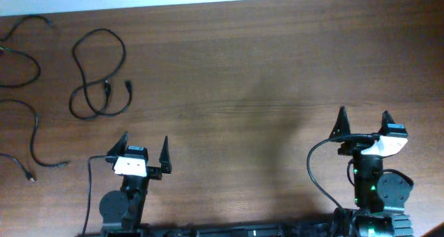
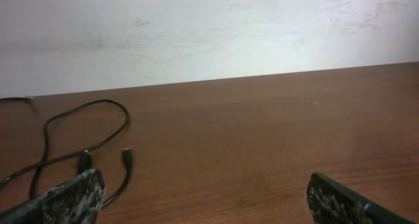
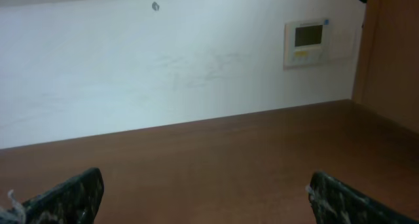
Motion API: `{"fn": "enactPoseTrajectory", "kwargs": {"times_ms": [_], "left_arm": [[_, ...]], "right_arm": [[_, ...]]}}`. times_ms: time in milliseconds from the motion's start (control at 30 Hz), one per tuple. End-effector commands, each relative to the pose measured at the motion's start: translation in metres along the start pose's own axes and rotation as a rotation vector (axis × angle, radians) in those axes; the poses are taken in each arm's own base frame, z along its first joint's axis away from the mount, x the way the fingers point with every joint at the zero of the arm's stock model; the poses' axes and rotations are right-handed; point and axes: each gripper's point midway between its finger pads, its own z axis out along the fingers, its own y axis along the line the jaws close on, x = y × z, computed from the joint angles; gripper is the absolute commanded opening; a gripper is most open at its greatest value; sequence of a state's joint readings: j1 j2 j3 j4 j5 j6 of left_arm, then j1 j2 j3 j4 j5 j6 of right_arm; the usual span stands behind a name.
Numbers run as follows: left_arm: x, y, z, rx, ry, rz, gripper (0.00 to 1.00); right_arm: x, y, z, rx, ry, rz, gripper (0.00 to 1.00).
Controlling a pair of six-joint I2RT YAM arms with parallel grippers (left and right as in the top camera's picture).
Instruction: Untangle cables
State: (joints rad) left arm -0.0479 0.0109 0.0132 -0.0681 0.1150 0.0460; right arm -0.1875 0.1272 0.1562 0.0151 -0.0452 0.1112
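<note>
A black cable (image 1: 97, 74) lies looped on the wooden table at the far left, with both plug ends side by side at its right. It also shows in the left wrist view (image 2: 85, 145), ahead and left of my left fingers. Two more black cables lie at the left edge, one at the top (image 1: 21, 53) and one lower (image 1: 35, 140). My left gripper (image 1: 144, 148) is open and empty near the front edge, nearer the front than the looped cable. My right gripper (image 1: 363, 120) is open and empty at the front right, far from all cables.
The table (image 1: 263, 71) ends at a white wall at the back. A thermostat (image 3: 308, 42) hangs on the wall in the right wrist view, beside a wooden panel (image 3: 393, 54) at the table's right end. The arms' own black leads run near their bases.
</note>
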Motion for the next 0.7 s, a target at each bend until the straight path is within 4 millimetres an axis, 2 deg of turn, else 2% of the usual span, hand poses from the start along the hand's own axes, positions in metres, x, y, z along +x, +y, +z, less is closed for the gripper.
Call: {"fn": "enactPoseTrajectory", "kwargs": {"times_ms": [0,100,167,300,367,667], "left_arm": [[0.002,0.000,0.000,-0.003,0.003,0.016,0.99],[0.002,0.000,0.000,-0.003,0.003,0.016,0.99],[0.002,0.000,0.000,-0.003,0.003,0.016,0.99],[0.002,0.000,0.000,-0.003,0.003,0.016,0.99],[0.002,0.000,0.000,-0.003,0.003,0.016,0.99],[0.002,0.000,0.000,-0.003,0.003,0.016,0.99]], "right_arm": [[0.026,0.000,-0.002,-0.014,0.011,0.030,0.99],[0.047,0.000,-0.005,-0.021,0.076,0.029,0.99],[0.069,-0.002,-0.004,-0.015,0.128,0.033,0.99],[0.068,0.003,-0.004,-0.049,0.120,-0.025,0.98],[0.069,0.013,-0.005,-0.092,0.122,-0.082,0.99],[0.068,0.012,-0.004,-0.085,0.119,-0.081,0.99]]}}
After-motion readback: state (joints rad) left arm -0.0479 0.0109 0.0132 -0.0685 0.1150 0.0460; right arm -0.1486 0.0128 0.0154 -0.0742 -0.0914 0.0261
